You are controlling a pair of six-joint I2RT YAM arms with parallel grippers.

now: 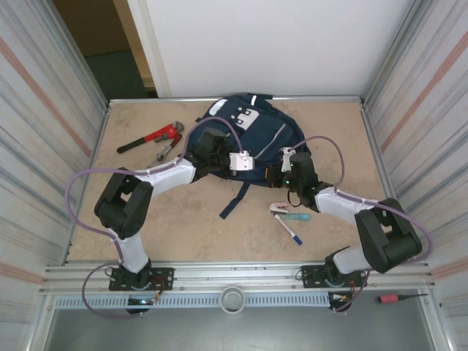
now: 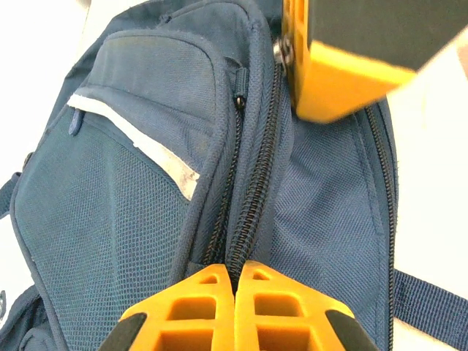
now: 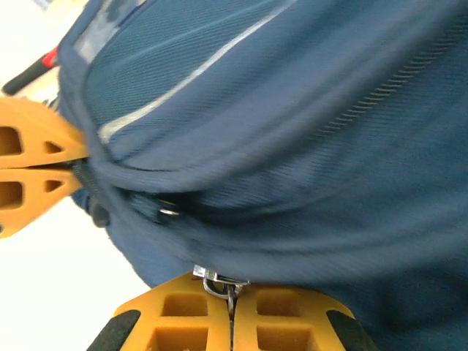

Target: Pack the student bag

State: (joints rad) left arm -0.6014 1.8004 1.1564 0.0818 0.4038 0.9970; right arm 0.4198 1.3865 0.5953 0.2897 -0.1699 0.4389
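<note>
Corrugated metal walls (image 1: 44, 110) ring our beige desk (image 1: 183, 219), where the navy student bag (image 1: 256, 139) lies at the far middle. Our left pincer (image 2: 234, 311) is closed on its zipper seam (image 2: 252, 197). Our right pincer (image 3: 230, 322) is clamped on a metal zipper pull (image 3: 218, 284).

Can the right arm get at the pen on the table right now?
Probably not at once: the right claw is shut on the zip pull of the bag. The pen lies on bare table close by, nothing between, so once it lets go, likely yes.
</note>
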